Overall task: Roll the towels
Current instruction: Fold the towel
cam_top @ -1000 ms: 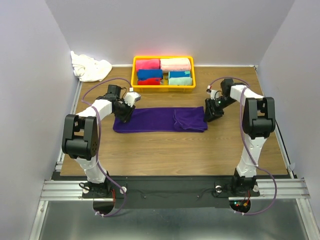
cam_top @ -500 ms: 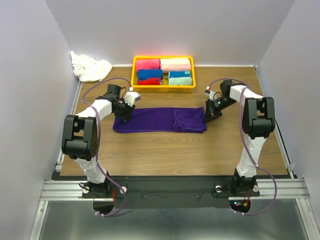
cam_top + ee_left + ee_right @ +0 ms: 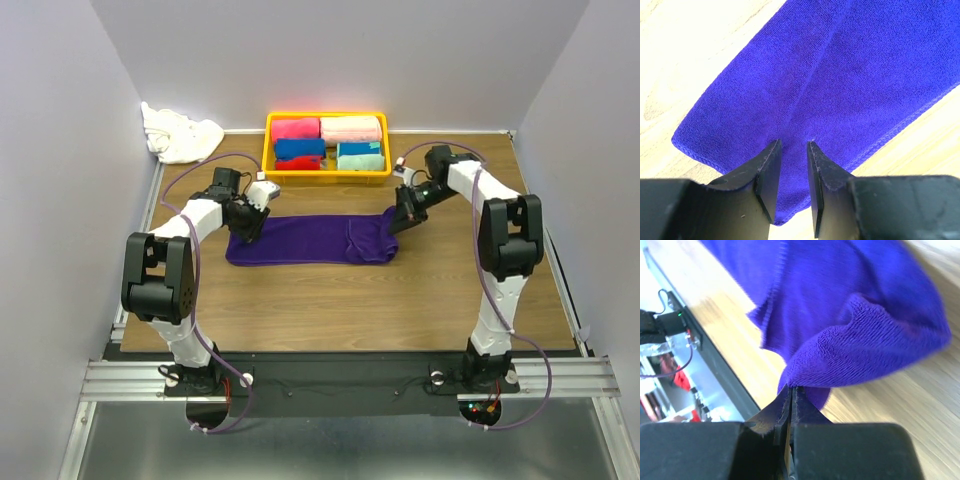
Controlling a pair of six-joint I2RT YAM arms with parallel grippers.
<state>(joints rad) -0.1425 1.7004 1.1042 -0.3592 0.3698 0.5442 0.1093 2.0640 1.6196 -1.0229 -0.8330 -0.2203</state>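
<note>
1. wooden table (image 3: 330,300) between pale walls; both arm bases sit at its 6 o'clock edge
2. purple towel (image 3: 310,240) lies as a long band across the middle of the table, running from 9 o'clock to 3 o'clock
3. left gripper (image 3: 248,228) is down on the towel's 9 o'clock end; in the left wrist view its jaws are drawn close with only a narrow gap, and a crease of the purple cloth (image 3: 850,75) runs straight into that gap, but it does not pinch the towel (image 3: 792,150)
4. right gripper (image 3: 400,215) is at the towel's 3 o'clock end; in the right wrist view its jaws are clamped tight on a raised fold of the cloth (image 3: 865,345), which bulges above the fingertips (image 3: 790,390)
5. that 3 o'clock end looks bunched and folded over towards the towel's middle
6. yellow basket (image 3: 268,150) stands at 12 o'clock, apart from the purple towel, packed with rolled towels (image 3: 350,128) in pink, blue, teal and red
7. white cloth (image 3: 180,135) lies crumpled in the 10 o'clock corner
</note>
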